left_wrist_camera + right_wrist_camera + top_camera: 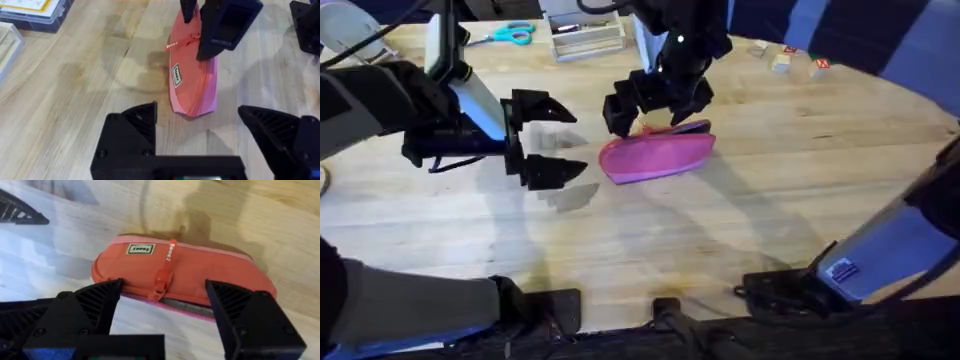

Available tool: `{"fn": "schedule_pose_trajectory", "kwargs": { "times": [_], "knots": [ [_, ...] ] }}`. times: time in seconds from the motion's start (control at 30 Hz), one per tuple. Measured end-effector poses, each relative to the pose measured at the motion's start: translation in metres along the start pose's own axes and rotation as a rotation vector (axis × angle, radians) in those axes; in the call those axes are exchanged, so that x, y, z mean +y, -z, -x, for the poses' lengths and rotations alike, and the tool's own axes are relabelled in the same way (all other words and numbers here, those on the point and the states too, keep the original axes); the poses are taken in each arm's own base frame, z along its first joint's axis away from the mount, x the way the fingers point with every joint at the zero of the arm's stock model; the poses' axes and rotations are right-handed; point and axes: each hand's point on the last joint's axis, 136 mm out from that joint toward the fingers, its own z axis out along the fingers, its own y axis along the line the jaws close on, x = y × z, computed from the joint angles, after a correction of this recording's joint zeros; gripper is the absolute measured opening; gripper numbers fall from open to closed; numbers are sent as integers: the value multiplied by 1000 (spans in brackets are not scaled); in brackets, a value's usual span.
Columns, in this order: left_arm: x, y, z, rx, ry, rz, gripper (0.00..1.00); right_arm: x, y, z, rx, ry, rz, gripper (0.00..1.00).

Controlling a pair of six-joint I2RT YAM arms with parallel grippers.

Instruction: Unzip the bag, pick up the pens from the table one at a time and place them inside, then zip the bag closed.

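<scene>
Now the zipper pull needs catching.
Right black gripper (162,317), jaws wide, hovers over the pink fabric pouch (656,157) mid-table; centre on the red pull (161,282) first. Left gripper (542,140) waits beside it, spread.

Both the left gripper (548,140) and right gripper (655,100) gape wide.

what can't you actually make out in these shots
- Pens: none identifiable; in the overhead view the right pincer covers the table behind the bag.
- Label on the bag: not visible in the overhead view.
- Bag's far end: hidden by the right pincer in the left wrist view.
</scene>
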Motion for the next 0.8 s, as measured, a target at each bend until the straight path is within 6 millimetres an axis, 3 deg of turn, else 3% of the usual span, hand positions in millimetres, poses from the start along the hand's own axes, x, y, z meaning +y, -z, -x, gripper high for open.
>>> {"fn": "schedule_pose_trajectory", "kwargs": {
  "times": [0.17, 0.43, 0.8],
  "knots": [
    [0, 0, 0, 0, 0, 0, 993, 6, -1, -3, 1, 18, 0, 986],
    [0, 0, 0, 0, 0, 0, 994, 9, -1, -1, -6, 10, 4, 874],
    [0, 0, 0, 0, 0, 0, 993, 1, -2, 1, -24, -237, -43, 797]
  ]
}}
